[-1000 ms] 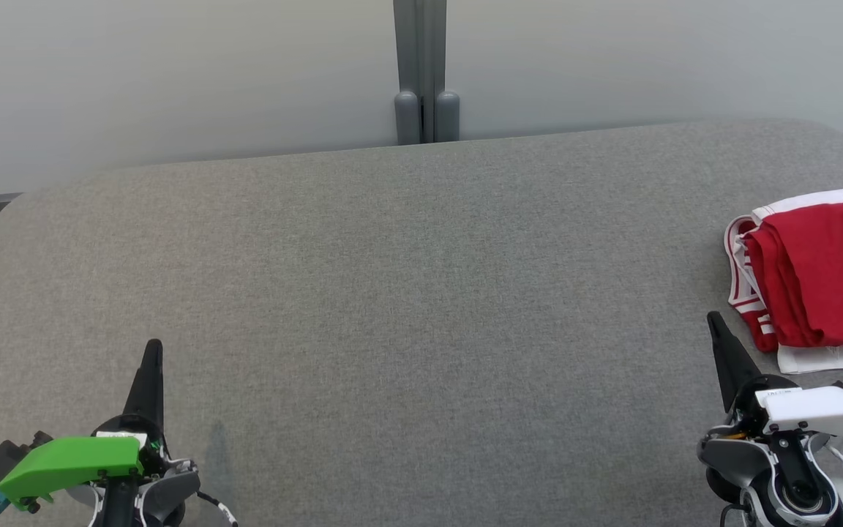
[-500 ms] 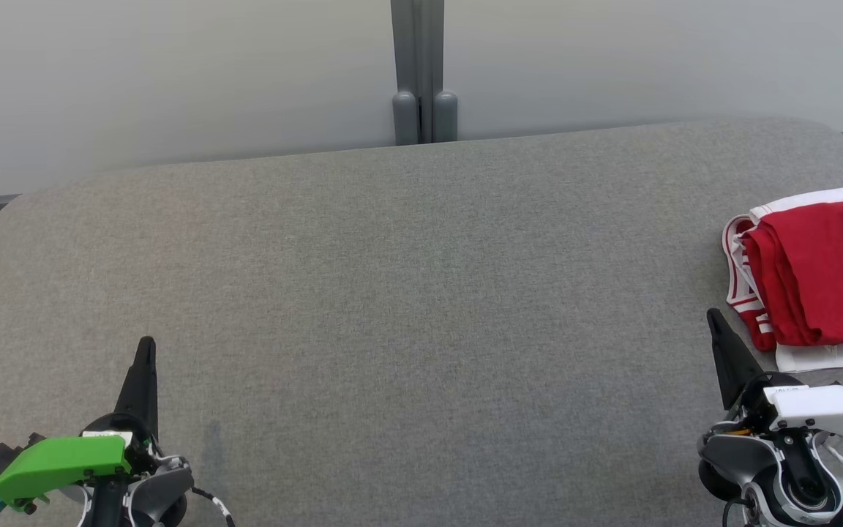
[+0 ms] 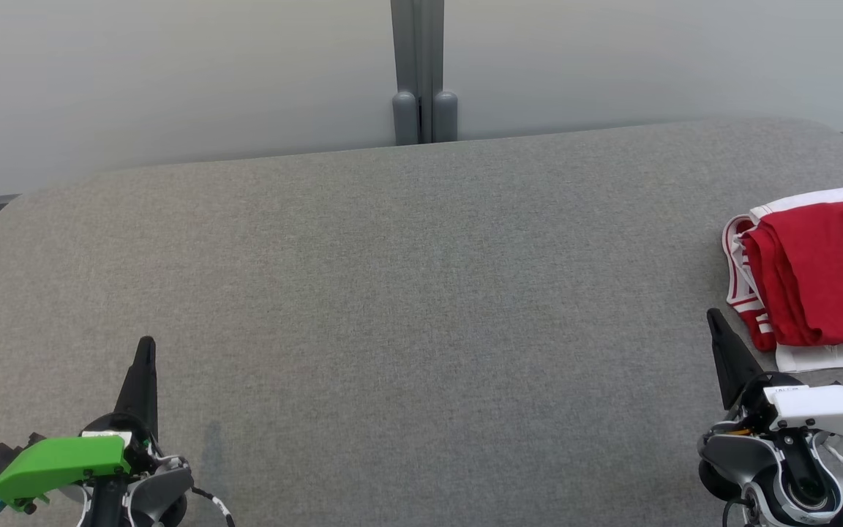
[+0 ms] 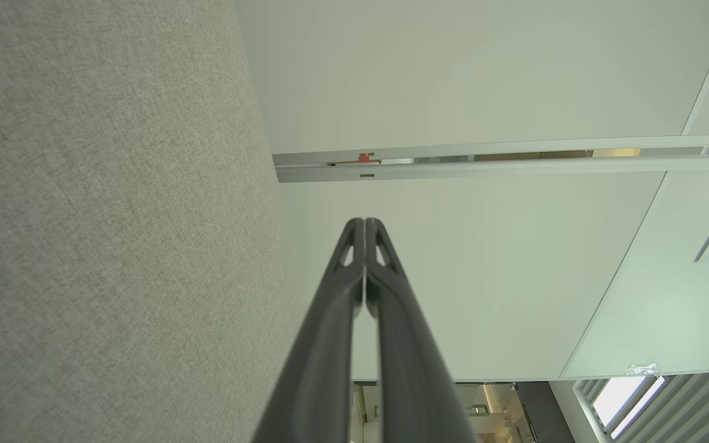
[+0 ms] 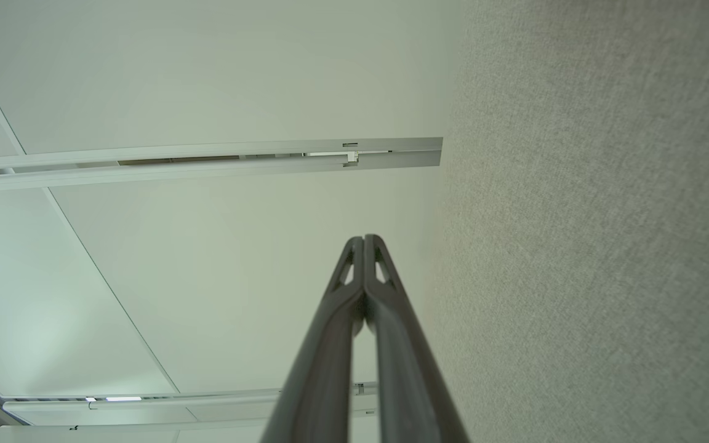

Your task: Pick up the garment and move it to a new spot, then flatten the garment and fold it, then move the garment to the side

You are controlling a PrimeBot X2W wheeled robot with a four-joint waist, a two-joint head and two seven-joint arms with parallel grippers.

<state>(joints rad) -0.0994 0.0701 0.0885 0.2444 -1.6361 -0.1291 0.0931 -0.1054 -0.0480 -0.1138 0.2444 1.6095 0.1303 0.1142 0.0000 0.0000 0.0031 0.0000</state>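
Nearest to me are two grippers, one at each lower corner of the head view. The left gripper (image 3: 145,348) under its green cover has its two fingers pressed together into a single point, and its wrist view shows the tips (image 4: 364,224) meeting with nothing between them. The right gripper (image 3: 715,319) under its white cover is just the same, fingers closed tip to tip (image 5: 364,241) and holding nothing. Both point away from me over the one grey table (image 3: 407,293). I count one garment (image 3: 820,274), red with white trim, lying folded at the table's far right side, just beyond the right gripper's tip and apart from it. The picture's right edge cuts it off, so I cannot tell its long axis. Its striped band curls at the left end, toward the table's middle, and one white edge runs along its far side, another along its near side. Behind the table I see two pale wall panels, joined by one grey post (image 3: 419,66) with two rounded caps at its foot.
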